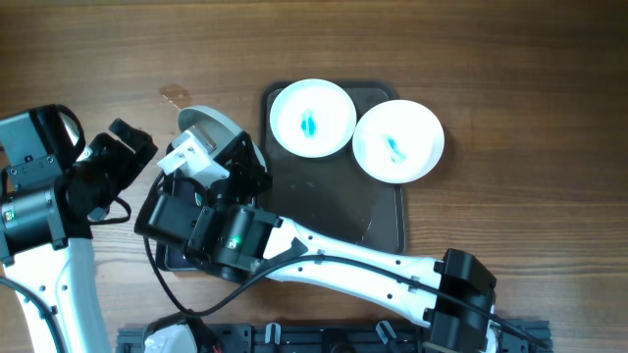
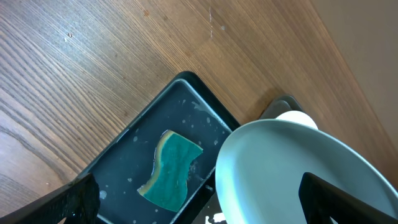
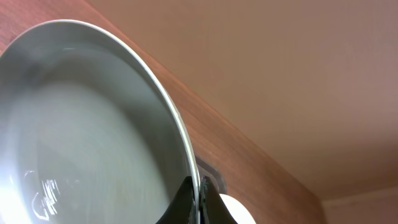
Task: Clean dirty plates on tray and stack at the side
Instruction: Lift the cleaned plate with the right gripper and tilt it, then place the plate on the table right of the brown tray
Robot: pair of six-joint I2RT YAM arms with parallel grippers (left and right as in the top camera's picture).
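Right claw (image 3: 198, 200) clamped on the rim of a tilted plate (image 1: 208, 129) above the black basin (image 2: 124, 155) with its sponge (image 2: 171, 171); left claw (image 1: 126, 147) spread wide, empty, beside it; first smeared plate (image 1: 312, 118) and second smeared plate (image 1: 397, 143) rest on the tray (image 1: 378, 221), on the tabletop (image 1: 491, 59)

we can read no text, label, brand, number or sign in any of the three views.
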